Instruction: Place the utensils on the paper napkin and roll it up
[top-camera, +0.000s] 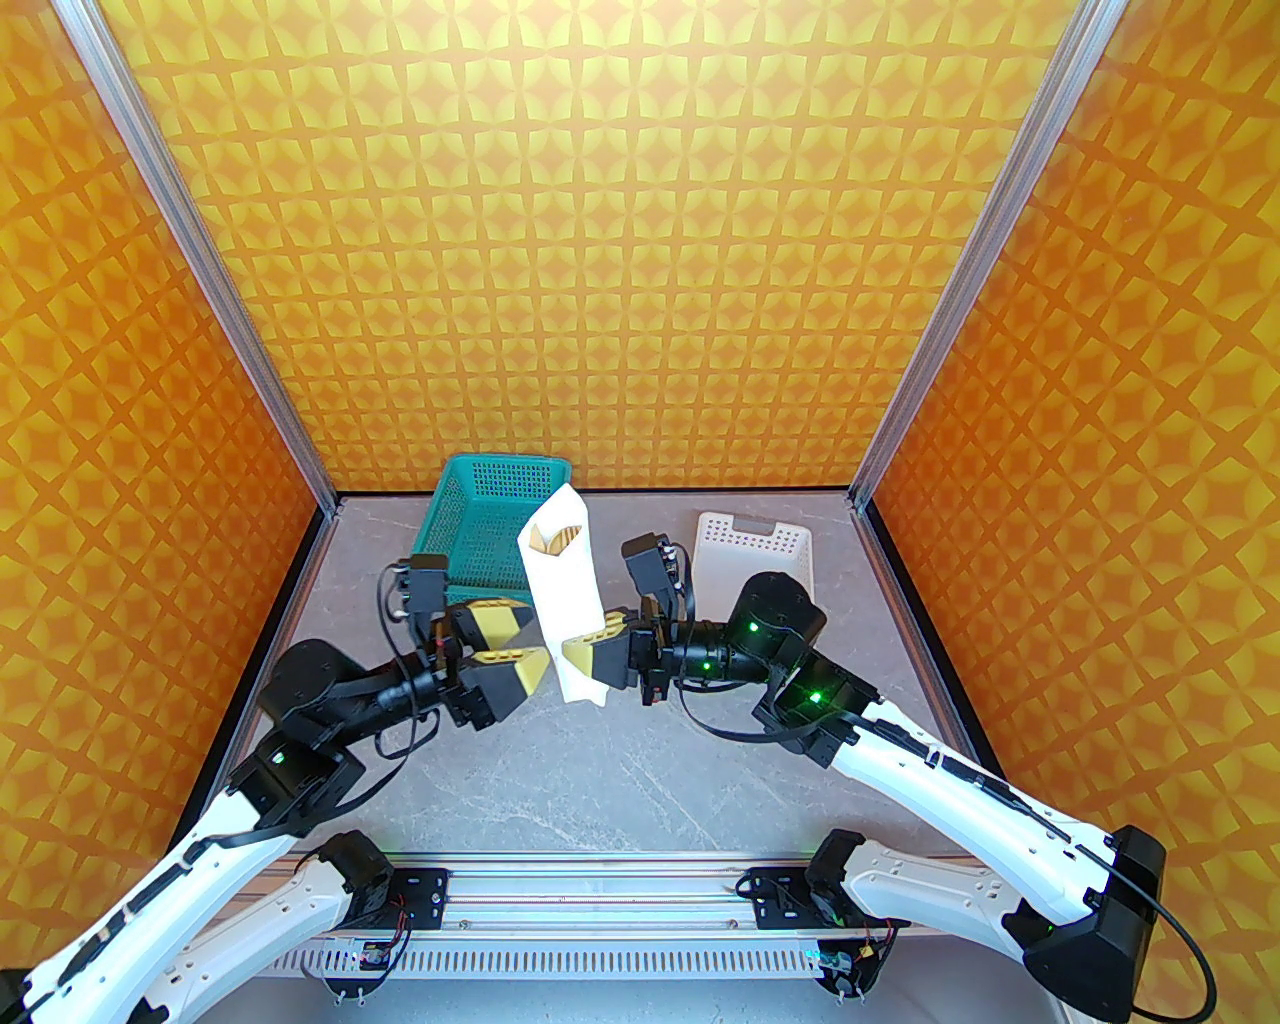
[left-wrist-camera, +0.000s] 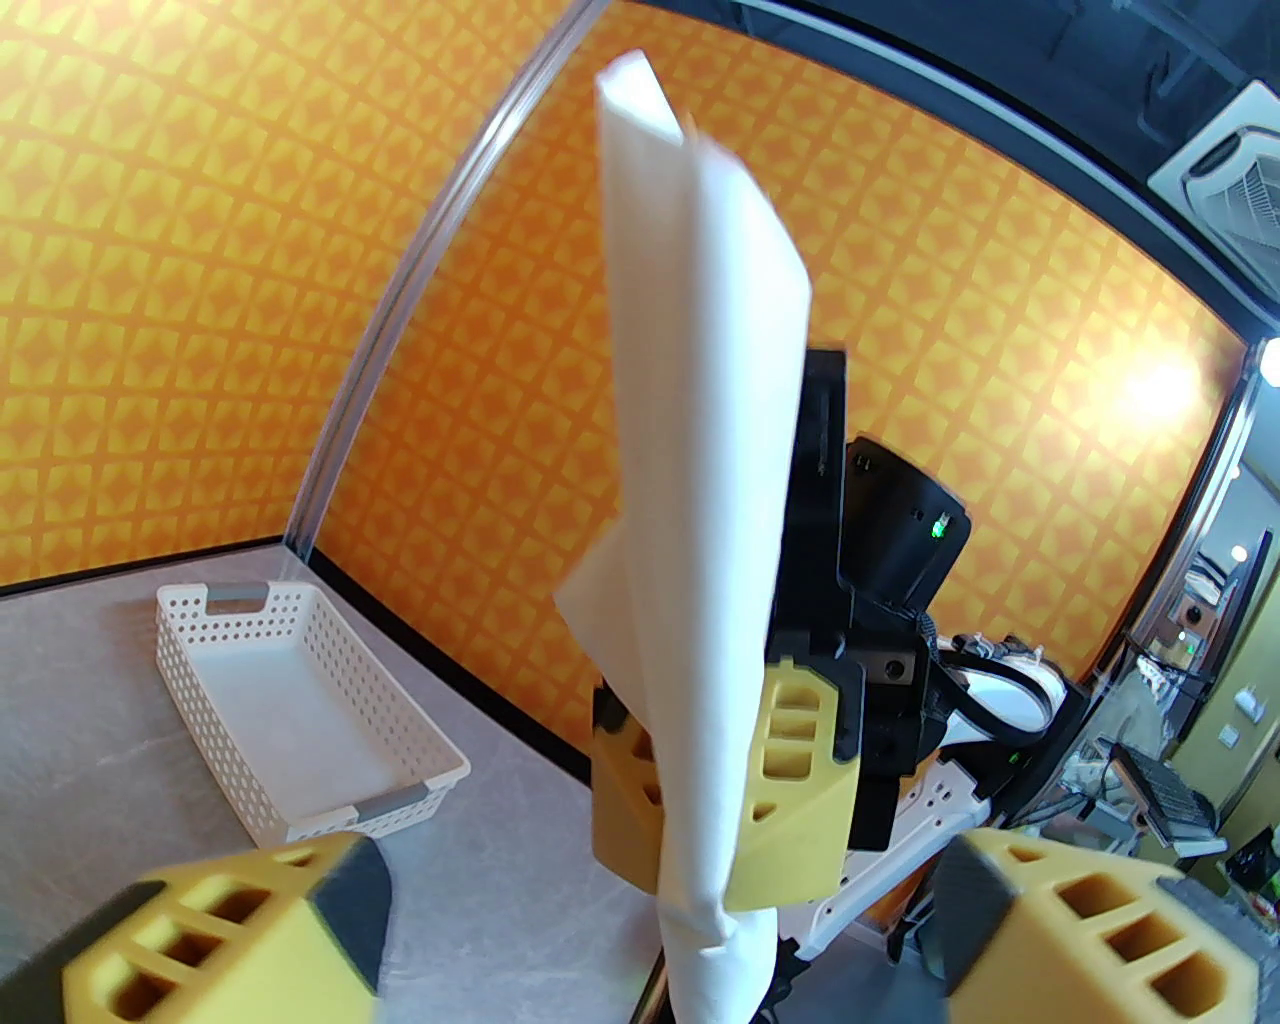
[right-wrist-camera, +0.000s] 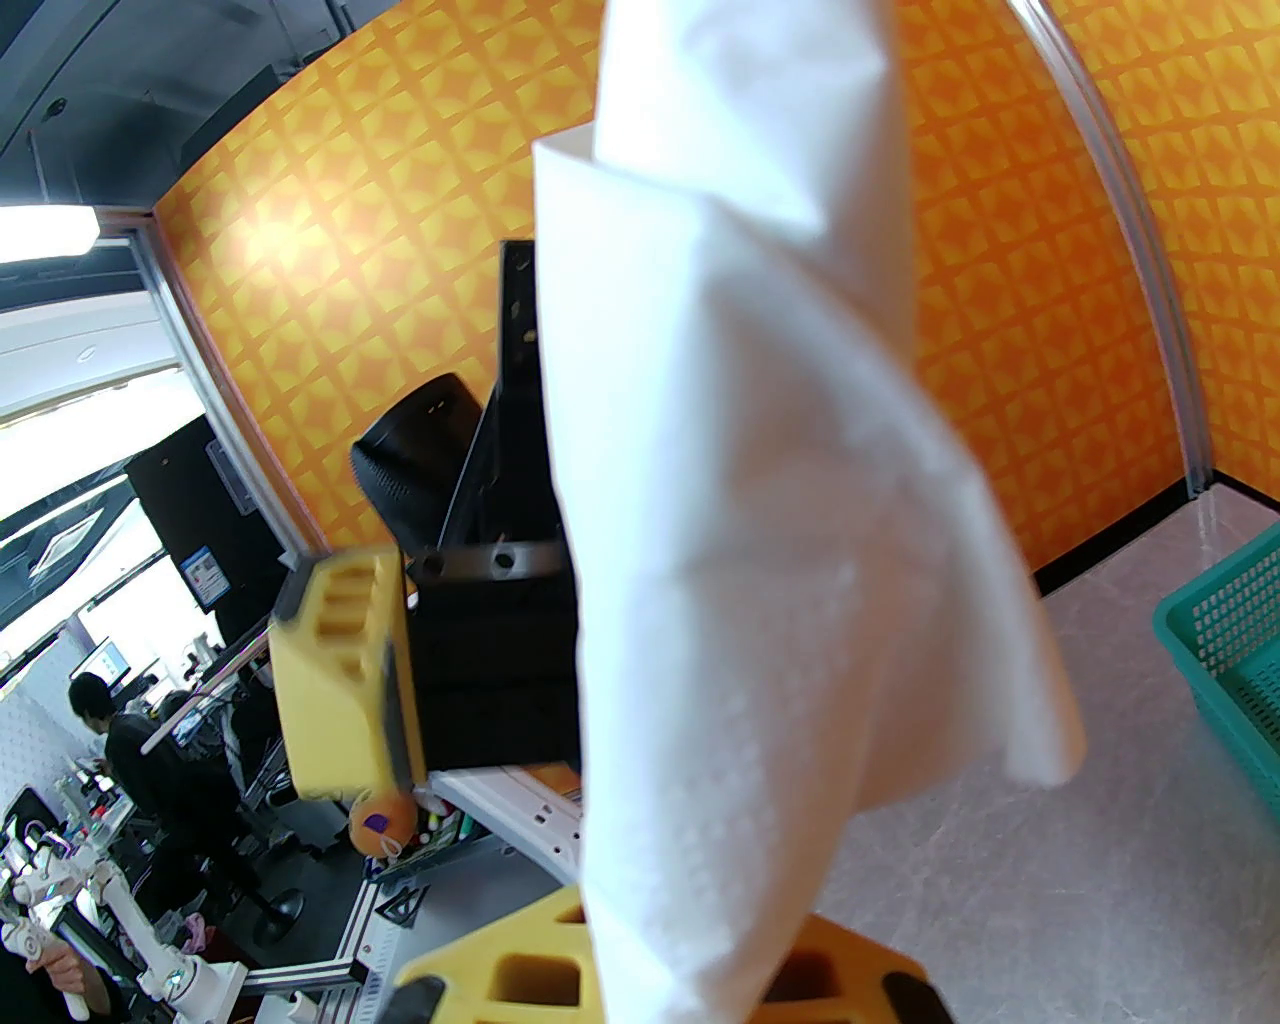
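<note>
Above the middle of the counter (top-camera: 600, 780), between my two arms, the paper napkin (top-camera: 562, 600) stands as a roughly upright roll, and the tan tips of the utensils (top-camera: 556, 540) peep from its open top end; my right jaws are pressed together on its lower part, pinching the paper from both sides; my left jaws are spread wide just left of the roll, touching nothing that I can make out.

As I judge it, the rolling is all but done, and the job now is to carry this bundle without letting it undo itself; the pinch sits low, so the long upper part is free to lean, and a loose flap (left-wrist-camera: 600, 610) hangs out from the side of the roll; I should hold the squeeze steady, move slowly, keep the open end up so the utensils do not slide out, and set the roll down with the flap underneath; whether the twisted bottom is tight enough to stop them dropping through, I cannot tell.

My right arm (top-camera: 780, 620) reaches in from the right, jaws pointing left at the roll; my left arm (top-camera: 330, 690) comes in low from the left, jaws pointing right, so the two face each other across the paper; the green basket (top-camera: 480, 520) lies behind the roll and a little to its left, the white basket (top-camera: 755, 545) behind it to the right.
</note>
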